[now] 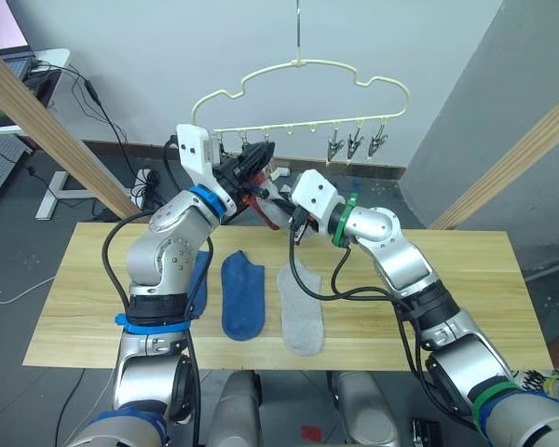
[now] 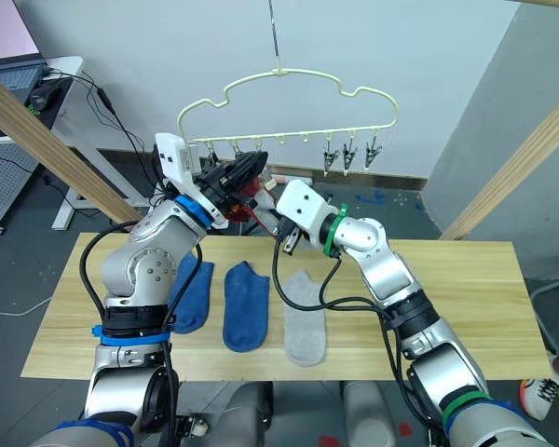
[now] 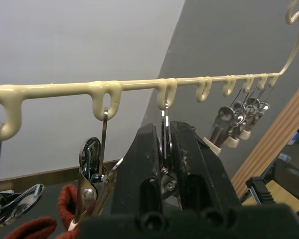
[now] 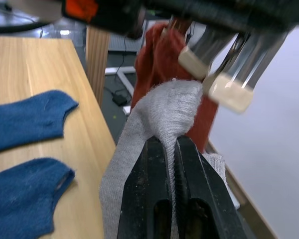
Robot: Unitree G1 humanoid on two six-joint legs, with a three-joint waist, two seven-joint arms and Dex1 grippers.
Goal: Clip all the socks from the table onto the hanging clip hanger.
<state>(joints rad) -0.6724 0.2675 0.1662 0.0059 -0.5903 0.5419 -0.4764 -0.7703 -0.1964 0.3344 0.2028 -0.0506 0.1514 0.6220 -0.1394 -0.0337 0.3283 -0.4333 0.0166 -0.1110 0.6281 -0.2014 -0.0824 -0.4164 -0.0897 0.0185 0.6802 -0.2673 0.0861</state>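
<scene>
Fingers (image 4: 188,164) around soft, perhaps grey sock (image 4: 167,112)

Wooden frame beams (image 1: 47,121) L+R; white desk (image 1: 19,102) far L.

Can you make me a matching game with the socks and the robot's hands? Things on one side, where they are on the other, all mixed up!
Things:
1. grey sock with the bunched top
2. two blue socks
3. left tool
4. rust red sock

Places or states:
A. lying flat on the table
B. squeezing a silver clip of the clip hanger
C. pinched in the right tool
D. hanging under the clips

Pairs: 1-C, 2-A, 3-B, 4-D
</scene>
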